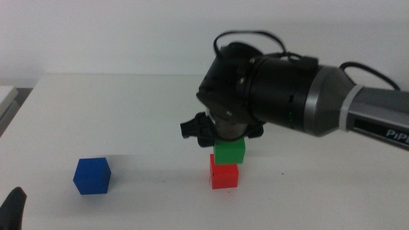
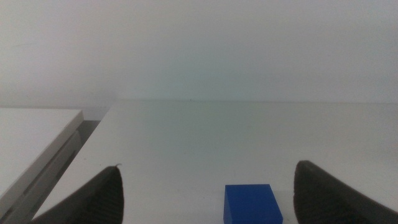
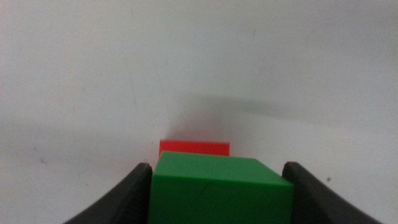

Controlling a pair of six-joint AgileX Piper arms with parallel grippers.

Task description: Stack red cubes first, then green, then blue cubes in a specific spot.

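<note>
The red cube (image 1: 224,176) stands on the white table (image 1: 140,115) right of centre. The green cube (image 1: 229,152) is held in the air above it, shifted slightly right. My right gripper (image 1: 227,137) comes down from above and is shut on the green cube (image 3: 221,193), one jaw against each side; a strip of the red cube (image 3: 194,148) shows beyond it. The spot is hidden under the red cube. The blue cube (image 1: 92,176) sits alone at the front left. My left gripper (image 2: 208,186) is open and empty, well above the table, facing the blue cube (image 2: 252,204).
A white raised board (image 2: 31,146) lies past the table's left edge. Only a dark tip of the left gripper (image 1: 14,207) shows at the bottom left of the middle view. The thick right arm (image 1: 307,96) hangs over the red cube.
</note>
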